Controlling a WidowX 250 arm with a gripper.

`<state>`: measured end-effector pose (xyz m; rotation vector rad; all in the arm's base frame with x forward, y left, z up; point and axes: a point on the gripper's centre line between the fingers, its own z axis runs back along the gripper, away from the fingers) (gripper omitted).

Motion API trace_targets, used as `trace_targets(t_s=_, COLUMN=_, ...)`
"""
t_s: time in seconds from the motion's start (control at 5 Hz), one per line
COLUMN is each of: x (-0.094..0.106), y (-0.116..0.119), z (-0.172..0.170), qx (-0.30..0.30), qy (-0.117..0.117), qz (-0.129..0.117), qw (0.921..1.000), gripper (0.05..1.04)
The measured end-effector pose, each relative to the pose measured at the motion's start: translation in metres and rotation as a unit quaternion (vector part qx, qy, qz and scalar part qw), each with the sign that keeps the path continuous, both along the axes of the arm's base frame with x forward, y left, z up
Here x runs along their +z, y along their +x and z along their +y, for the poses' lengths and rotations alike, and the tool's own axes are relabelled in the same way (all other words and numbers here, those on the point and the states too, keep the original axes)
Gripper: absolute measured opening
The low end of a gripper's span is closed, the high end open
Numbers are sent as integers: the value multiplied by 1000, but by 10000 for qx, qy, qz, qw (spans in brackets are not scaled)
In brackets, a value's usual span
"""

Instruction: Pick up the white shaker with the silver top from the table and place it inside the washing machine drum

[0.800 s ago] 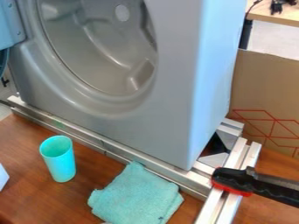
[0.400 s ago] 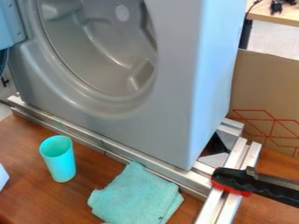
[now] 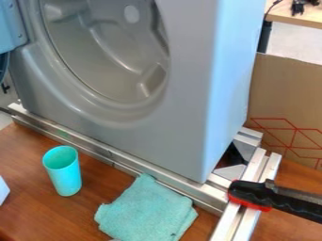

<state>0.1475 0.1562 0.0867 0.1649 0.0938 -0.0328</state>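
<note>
We cannot tell whether the jaws are wide, narrow or loaded, so we take positions from the visible hardware instead of from the jaws. The turquoise cup (image 3: 67, 180) stands upright on the wooden tabletop (image 3: 28, 162), mouth upward, in front of the grey machine (image 3: 182, 117); we judge that its base alone keeps it stable. The teal cloth (image 3: 148, 212) lies flat to the right of the cup and apart from it, folded into a compact pad with one corner at the front rail (image 3: 132, 167). We note that the machine rests on the metal frame, which presumably holds it level and in position. At the right, a black and red clamp (image 3: 252, 195) sits across the side rails (image 3: 267, 169), probably to fix the frame. Regarding obstructions, the front rail runs between both loose items and the machine, the raised lip of the round opening (image 3: 110, 61) stands above it, and the blue door panel (image 3: 9, 28) limits access from the left. The clamp would obstruct a low approach from the right. A cardboard sheet (image 3: 283, 94) stands beyond the machine's right side.
</note>
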Motion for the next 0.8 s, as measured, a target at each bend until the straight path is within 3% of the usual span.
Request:
trace_targets(t_s=0.2, x=-10, y=5, z=16, qx=188, qy=31, qz=79, qw=9998, gripper=1008)
trace_targets(t_s=0.8, x=-40, y=15, z=32, qx=323, qy=-271, qz=301, qw=9987, gripper=1008)
